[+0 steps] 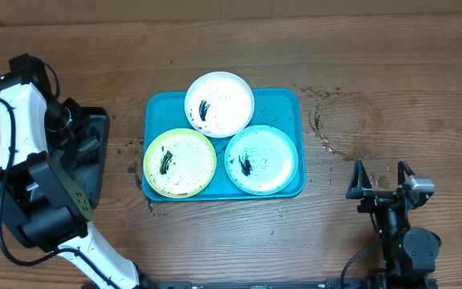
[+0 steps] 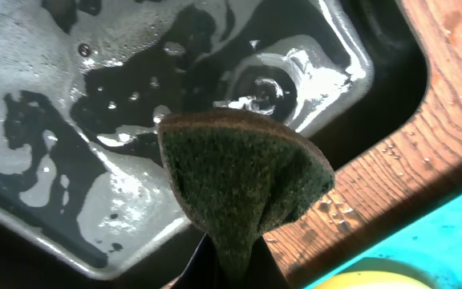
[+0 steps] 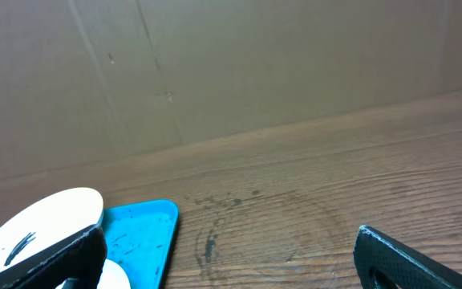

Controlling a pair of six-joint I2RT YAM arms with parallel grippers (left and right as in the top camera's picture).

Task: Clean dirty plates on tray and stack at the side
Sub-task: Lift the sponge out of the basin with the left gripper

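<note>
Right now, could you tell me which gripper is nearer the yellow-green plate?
Left. The left gripper is over the black tray beside the yellow-green plate; the right gripper is past the turquoise tray.

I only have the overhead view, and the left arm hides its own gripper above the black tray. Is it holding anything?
Observer: Yes. The left wrist view shows the left gripper shut on a dark green sponge, pinched at its narrow end.
Operator: What is in the black tray below it?
Observer: The black tray holds soapy water, with shiny wet patches and a few bubbles over the bottom.
Operator: Any spill outside it?
Observer: A few droplets sit on the wooden table between that tray and the turquoise tray.
</note>
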